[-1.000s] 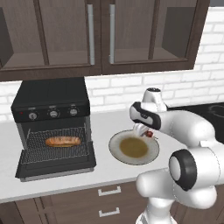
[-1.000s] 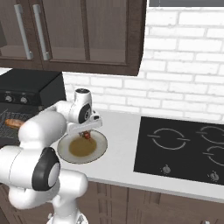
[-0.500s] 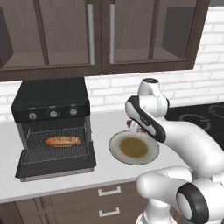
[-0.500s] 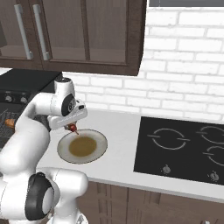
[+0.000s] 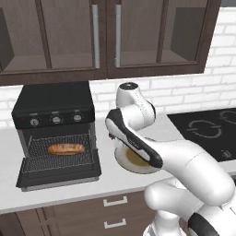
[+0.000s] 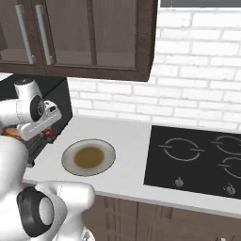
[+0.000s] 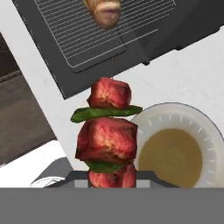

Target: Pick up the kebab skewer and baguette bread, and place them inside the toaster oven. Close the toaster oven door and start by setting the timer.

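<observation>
My gripper (image 6: 49, 133) is shut on the kebab skewer (image 6: 48, 134), holding it above the counter between the plate and the toaster oven (image 5: 53, 99). In the hand view the kebab skewer (image 7: 107, 135) stands up from the jaws, red meat chunks with green slices between, and hides the fingertips. The baguette bread (image 5: 66, 149) lies on the wire rack (image 5: 41, 156) inside the oven, and the baguette bread (image 7: 105, 11) is also at the top of the hand view. The toaster oven door (image 5: 60, 175) hangs open, flat over the counter.
A white plate (image 6: 70, 165) with a brown centre sits on the counter right of the oven. A black cooktop (image 6: 197, 157) takes up the counter's right side. Dark wall cabinets (image 5: 106, 37) hang above a white brick wall.
The arm has swung left from above the plate towards the open oven, carrying the kebab skewer with it. The baguette and plate have stayed put.
</observation>
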Available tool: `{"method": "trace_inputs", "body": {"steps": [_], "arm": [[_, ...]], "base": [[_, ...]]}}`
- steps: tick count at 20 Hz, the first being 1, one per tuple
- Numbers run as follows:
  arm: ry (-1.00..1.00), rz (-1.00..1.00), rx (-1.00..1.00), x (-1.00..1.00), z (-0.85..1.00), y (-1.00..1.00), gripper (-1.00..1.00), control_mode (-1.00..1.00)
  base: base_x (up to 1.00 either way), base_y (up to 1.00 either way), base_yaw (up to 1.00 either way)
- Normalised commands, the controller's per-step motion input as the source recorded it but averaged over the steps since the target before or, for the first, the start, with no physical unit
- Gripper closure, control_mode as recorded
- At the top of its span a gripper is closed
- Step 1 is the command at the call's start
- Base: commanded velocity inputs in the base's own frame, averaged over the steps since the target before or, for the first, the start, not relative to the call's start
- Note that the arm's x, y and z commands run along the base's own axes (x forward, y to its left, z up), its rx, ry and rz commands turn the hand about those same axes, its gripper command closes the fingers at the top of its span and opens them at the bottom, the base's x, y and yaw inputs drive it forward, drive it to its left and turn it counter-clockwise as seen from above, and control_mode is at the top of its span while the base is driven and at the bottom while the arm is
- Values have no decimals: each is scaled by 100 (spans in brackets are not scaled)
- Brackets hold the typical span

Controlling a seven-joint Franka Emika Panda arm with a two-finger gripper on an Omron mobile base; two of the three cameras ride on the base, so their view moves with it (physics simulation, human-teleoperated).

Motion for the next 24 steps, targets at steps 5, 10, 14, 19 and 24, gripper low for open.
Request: {"method": "trace_inputs", "body": {"steps": [5,10,14,19,24], "arm": [[-10,23,-15,-36,0,100,100,-100],[-12,25,-8,3,0,100,100,-100],[-6,21,-3,23,0,90,100,-100],[-18,15,-4,12,0,68,100,-100],[-5,9,-1,32,-27,29,100,-100]], "base": [[0,0,0],[0,0,0],[0,0,0],[0,0,0],[0,0,0]]}}
